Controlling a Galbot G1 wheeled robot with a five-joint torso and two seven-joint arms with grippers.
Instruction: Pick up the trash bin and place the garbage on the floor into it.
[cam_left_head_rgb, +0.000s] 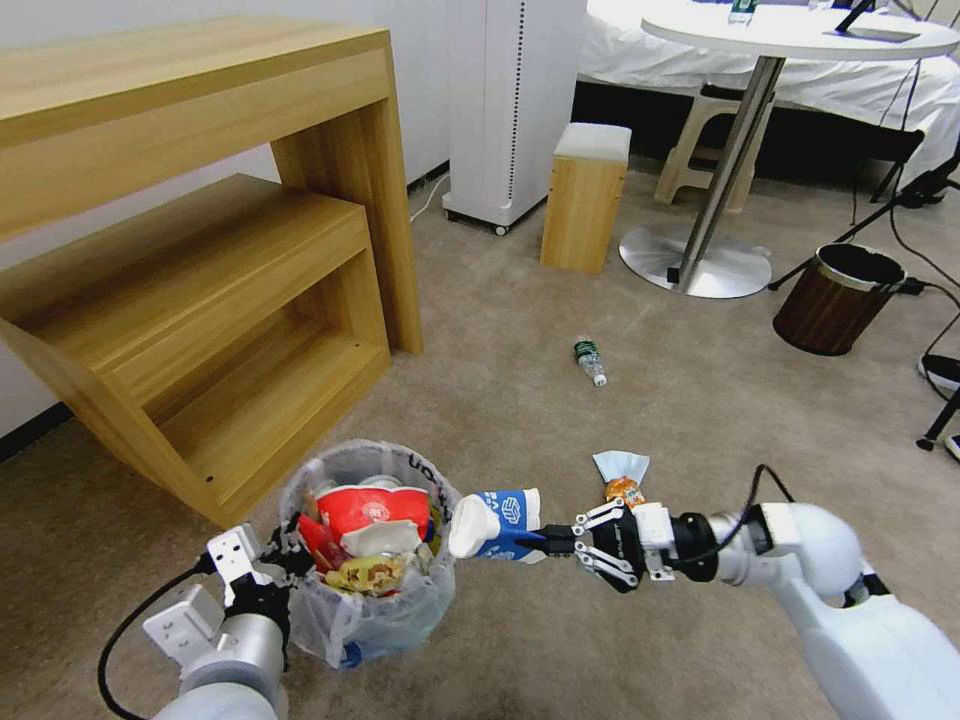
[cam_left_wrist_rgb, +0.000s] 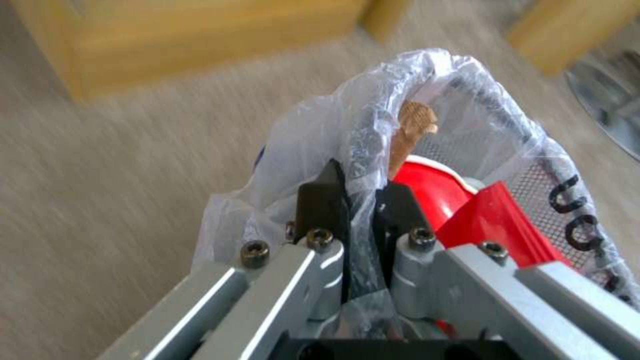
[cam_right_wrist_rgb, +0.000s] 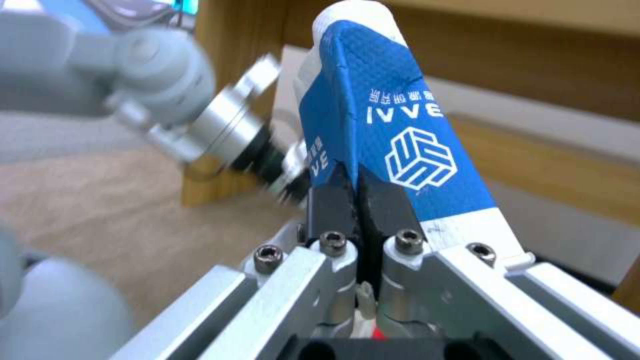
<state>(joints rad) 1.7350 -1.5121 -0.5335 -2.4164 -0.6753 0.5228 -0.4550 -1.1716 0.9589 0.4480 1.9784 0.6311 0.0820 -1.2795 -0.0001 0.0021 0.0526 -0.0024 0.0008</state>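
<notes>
The trash bin (cam_left_head_rgb: 335, 610), lined with a crinkled clear bag, hangs low in front of me. My left gripper (cam_left_head_rgb: 283, 553) is shut on its left rim, pinching the bag (cam_left_wrist_rgb: 313, 135) between black fingertips (cam_left_wrist_rgb: 320, 200). Inside lie a red-white paper bowl (cam_left_head_rgb: 372, 505), a red packet (cam_left_wrist_rgb: 493, 220) and crumpled wrappers (cam_left_head_rgb: 372, 572). My right gripper (cam_left_head_rgb: 548, 541) is shut on a white slipper with a blue band (cam_left_head_rgb: 495, 522) (cam_right_wrist_rgb: 400, 135), holding it beside the bin's right rim. A small plastic bottle (cam_left_head_rgb: 590, 360) and a pale blue and orange wrapper (cam_left_head_rgb: 620, 476) lie on the beige carpet (cam_left_head_rgb: 520, 330).
A wooden shelf unit (cam_left_head_rgb: 200, 250) stands close on the left. Farther back are a wooden stool (cam_left_head_rgb: 585, 195), a white appliance (cam_left_head_rgb: 510, 100) and a round table's metal foot (cam_left_head_rgb: 695, 262). A dark brown bin (cam_left_head_rgb: 840, 300) and cables sit at the right.
</notes>
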